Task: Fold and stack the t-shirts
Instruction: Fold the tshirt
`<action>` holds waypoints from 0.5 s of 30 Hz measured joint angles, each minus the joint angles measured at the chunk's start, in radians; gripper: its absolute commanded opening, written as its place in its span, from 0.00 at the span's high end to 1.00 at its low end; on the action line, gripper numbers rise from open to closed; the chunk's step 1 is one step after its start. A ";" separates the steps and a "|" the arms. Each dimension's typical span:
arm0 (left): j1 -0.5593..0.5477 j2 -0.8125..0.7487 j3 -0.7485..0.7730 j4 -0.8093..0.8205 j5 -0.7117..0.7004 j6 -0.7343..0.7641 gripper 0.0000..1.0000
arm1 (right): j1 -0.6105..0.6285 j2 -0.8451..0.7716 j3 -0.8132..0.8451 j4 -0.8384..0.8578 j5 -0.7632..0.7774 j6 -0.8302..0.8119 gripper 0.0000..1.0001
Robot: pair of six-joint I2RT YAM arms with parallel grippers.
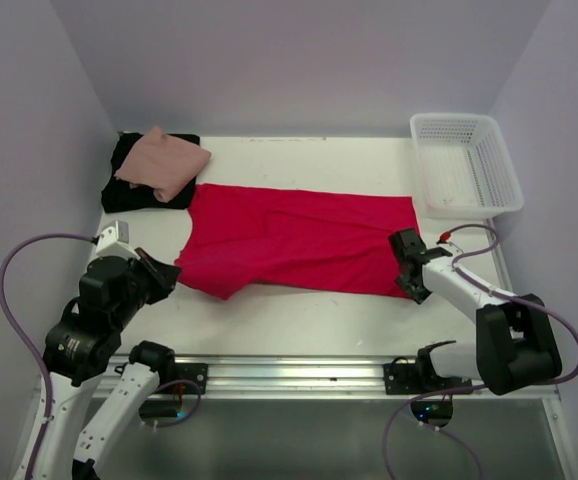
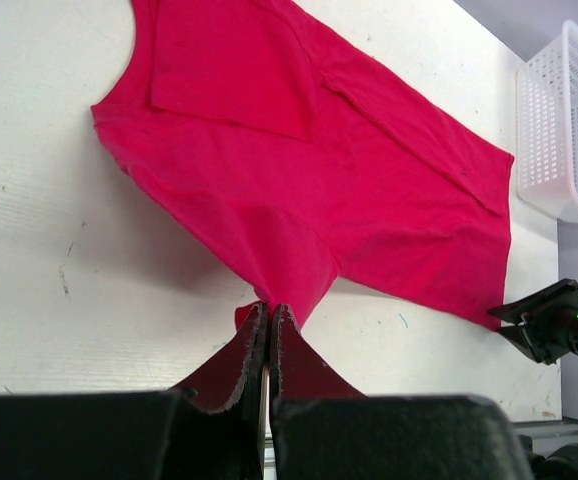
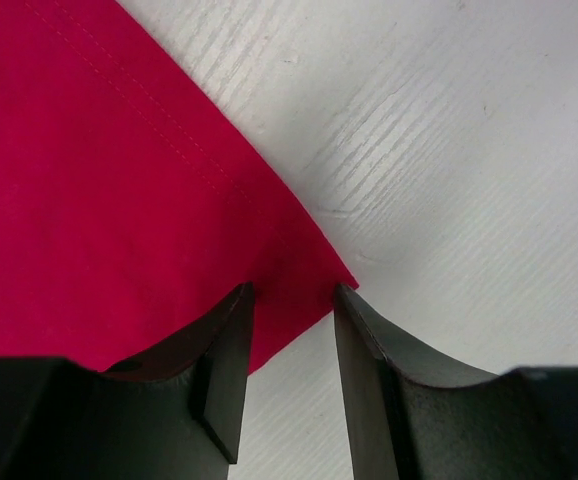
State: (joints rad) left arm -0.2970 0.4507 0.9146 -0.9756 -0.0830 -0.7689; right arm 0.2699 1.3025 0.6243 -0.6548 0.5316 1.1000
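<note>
Clearly the red t-shirt (image 1: 299, 240) is the one in work: it lies stretched across the middle of the top view, running from centre left to centre right, with one long flap already turned over onto the body so that it forms a narrower band.

Its lower left corner is drawn out into a point and lifted high off the surface (image 1: 299, 315). That point is pinched in the left gripper (image 2: 269, 312), whose jaws are clenched tight on the red cloth. The pull looks meant to keep the fabric taut and flat for the next fold.

At the opposite end, centre right of the top view, the right gripper (image 3: 289, 295) is set over the hem corner. Its jaws stand apart on either side of that corner, with cloth between them but not pinched. Judging by the placement, the aim is to hold both ends so the shirt can be carried over in one even fold.

Further out, in the upper left, the salmon-pink t-shirt (image 1: 164, 160) rests folded on top of the black t-shirt (image 1: 129, 185), touching the red one's upper left edge. This is presumably the stack the red one should join. A white basket (image 1: 454, 118) sits in the upper right, just beyond the hem.
</note>
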 measured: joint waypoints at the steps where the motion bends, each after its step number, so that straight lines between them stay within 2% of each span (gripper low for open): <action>1: 0.000 -0.001 0.000 0.000 0.000 -0.001 1.00 | -0.003 0.002 0.000 0.000 -0.003 0.001 0.59; 15: 0.000 -0.001 -0.004 0.000 0.001 -0.007 1.00 | -0.009 -0.045 -0.015 -0.085 0.000 0.038 0.57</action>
State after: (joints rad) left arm -0.2970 0.4496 0.9104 -0.9752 -0.0822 -0.7761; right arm 0.2607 1.2579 0.6090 -0.7399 0.5316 1.1378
